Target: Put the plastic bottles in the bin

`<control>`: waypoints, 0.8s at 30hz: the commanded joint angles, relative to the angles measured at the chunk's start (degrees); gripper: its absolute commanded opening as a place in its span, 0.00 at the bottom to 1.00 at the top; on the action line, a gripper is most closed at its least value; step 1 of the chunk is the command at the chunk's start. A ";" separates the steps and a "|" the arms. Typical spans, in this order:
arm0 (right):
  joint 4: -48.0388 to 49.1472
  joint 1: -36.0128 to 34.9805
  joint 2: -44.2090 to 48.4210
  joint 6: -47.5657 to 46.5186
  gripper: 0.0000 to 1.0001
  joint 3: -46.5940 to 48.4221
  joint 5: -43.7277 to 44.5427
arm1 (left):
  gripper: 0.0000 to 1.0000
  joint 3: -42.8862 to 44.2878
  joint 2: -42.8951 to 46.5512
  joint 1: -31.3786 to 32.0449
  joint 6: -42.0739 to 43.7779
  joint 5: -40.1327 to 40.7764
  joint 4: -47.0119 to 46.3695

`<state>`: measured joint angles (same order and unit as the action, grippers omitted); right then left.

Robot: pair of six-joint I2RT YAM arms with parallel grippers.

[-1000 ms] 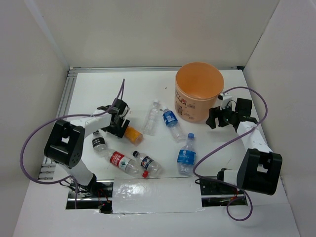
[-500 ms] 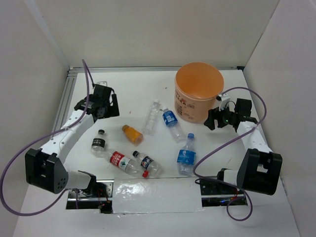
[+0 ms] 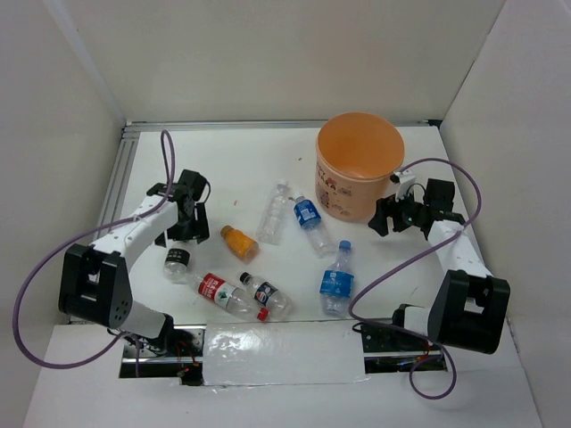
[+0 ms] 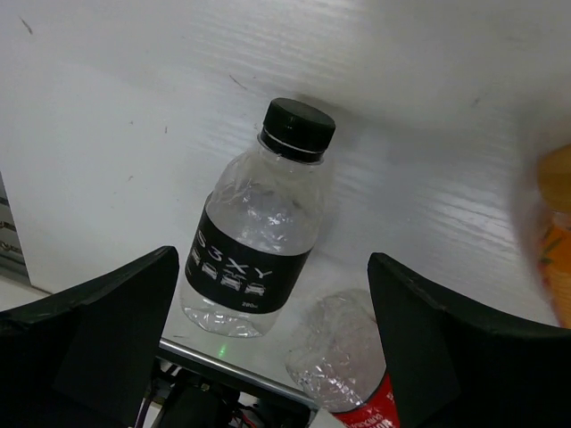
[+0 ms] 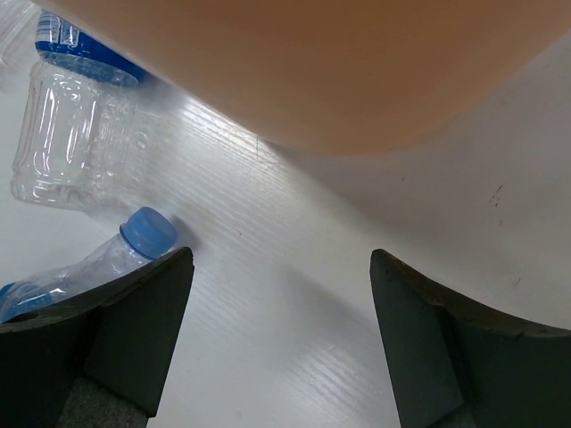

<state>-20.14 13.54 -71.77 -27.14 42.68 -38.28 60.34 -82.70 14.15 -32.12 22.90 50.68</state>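
Observation:
The bin (image 3: 359, 165) stands at the back right; its orange wall fills the top of the right wrist view (image 5: 339, 71). Several bottles lie on the table. A black-label bottle (image 3: 177, 259) lies just below my open, empty left gripper (image 3: 181, 230); in the left wrist view this bottle (image 4: 259, 250) lies between and beyond the open fingers. An orange-liquid bottle (image 3: 239, 242), a red-label bottle (image 3: 219, 292), a dark-label bottle (image 3: 268, 294) and blue-label bottles (image 3: 337, 278) (image 3: 310, 218) lie in the middle. My right gripper (image 3: 384, 218) is open and empty beside the bin.
A label-less clear bottle (image 3: 275, 212) lies left of the bin. White walls enclose the table on three sides. A metal rail (image 3: 116, 178) runs along the left edge. The right wrist view shows a blue cap (image 5: 147, 230) by its left finger.
My left arm lifted away from the orange-liquid bottle, swung to the back left, then came back down over the black-label bottle. The right arm has hardly moved.

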 commanded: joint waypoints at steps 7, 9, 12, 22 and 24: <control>0.37 0.35 2.51 -1.43 0.87 -0.14 -1.00 | 1.00 -1.80 -10.38 -1.76 0.39 -0.57 -3.56; -0.16 0.35 3.03 -1.43 0.87 -0.14 -1.00 | 0.94 -1.80 -10.91 -1.76 1.09 -1.10 -4.18; -1.39 0.35 3.04 -2.57 0.87 -0.14 -2.75 | 0.69 -1.80 -10.91 -1.76 1.09 -1.10 -4.18; -24.06 -0.71 3.04 -25.16 0.52 4.79 -14.80 | 0.15 16.62 0.77 5.00 4.33 -7.15 -0.40; -23.46 -2.11 3.04 -25.16 0.45 4.79 -14.11 | 0.14 23.30 0.78 7.81 6.79 -12.50 -2.50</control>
<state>-37.89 12.84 -70.15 -46.48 44.93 -49.30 73.95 -86.63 18.76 -28.99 16.84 50.59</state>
